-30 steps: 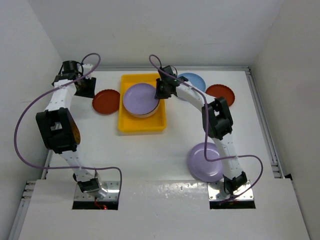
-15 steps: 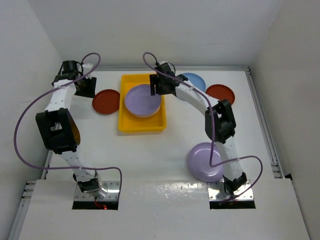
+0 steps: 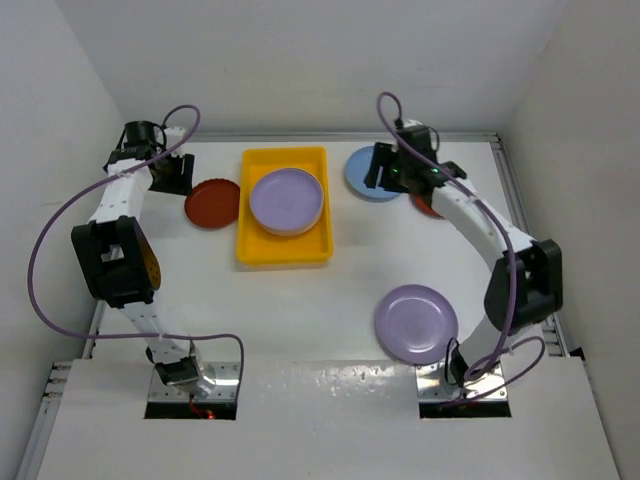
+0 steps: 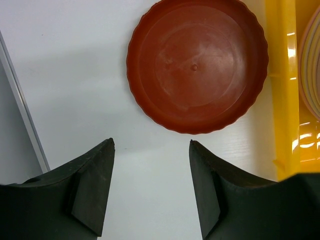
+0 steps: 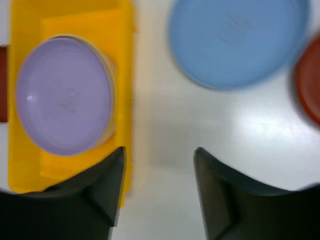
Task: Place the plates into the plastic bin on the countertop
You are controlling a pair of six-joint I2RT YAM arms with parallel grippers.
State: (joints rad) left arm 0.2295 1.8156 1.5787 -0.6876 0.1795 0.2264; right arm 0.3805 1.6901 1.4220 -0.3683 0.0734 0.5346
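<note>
The yellow plastic bin (image 3: 255, 248) stands at the back middle of the countertop (image 3: 330, 290), holding a stack of plates topped by a lilac plate (image 3: 286, 199). A dark red plate (image 3: 212, 203) lies just left of the bin; my left gripper (image 3: 172, 176) hovers open beside it, nothing between its fingers. Right of the bin lies a light blue plate (image 3: 362, 176), partly under my right gripper (image 3: 385, 170), which is open and empty. Another dark red plate (image 3: 428, 206) peeks out beneath the right arm. A second lilac plate (image 3: 415, 323) lies at the front right.
Metal rails (image 3: 528, 250) run along the countertop's edges, with white walls close on three sides. Purple cables loop from both arms. In the left wrist view the dark red plate (image 4: 197, 64) sits ahead of the fingertips, the bin rim (image 4: 285, 90) at the right.
My right gripper let go of the lilac plate onto the stack in the bin, opened, then swung right to above the light blue plate. The left arm stayed put.
</note>
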